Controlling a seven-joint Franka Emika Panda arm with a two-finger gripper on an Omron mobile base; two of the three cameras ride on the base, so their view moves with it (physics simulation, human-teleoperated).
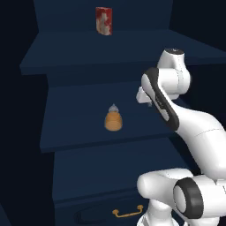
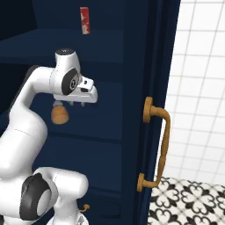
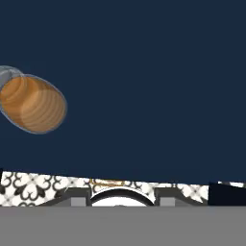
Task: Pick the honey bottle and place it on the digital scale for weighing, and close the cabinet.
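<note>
The honey bottle (image 1: 113, 118) (image 2: 59, 114) (image 3: 32, 103), amber with a grey cap, stands upright on the middle shelf of the cabinet (image 1: 88, 137), whose doors are open. My gripper (image 1: 145, 100) (image 2: 76, 104) hangs just above that shelf, to the right of the bottle and apart from it, pointing down. Its fingertips stand slightly apart with nothing between them. In the hand view the bottle sits at the left edge, off to the side of the gripper (image 3: 122, 199). The digital scale is out of view.
A red-and-white box (image 1: 103, 20) (image 2: 85, 20) stands on the upper shelf. The open right cabinet door (image 2: 154, 66) with a long brass handle (image 2: 160, 145) stands close on my right. A drawer with a brass handle (image 1: 128, 213) lies below the shelves.
</note>
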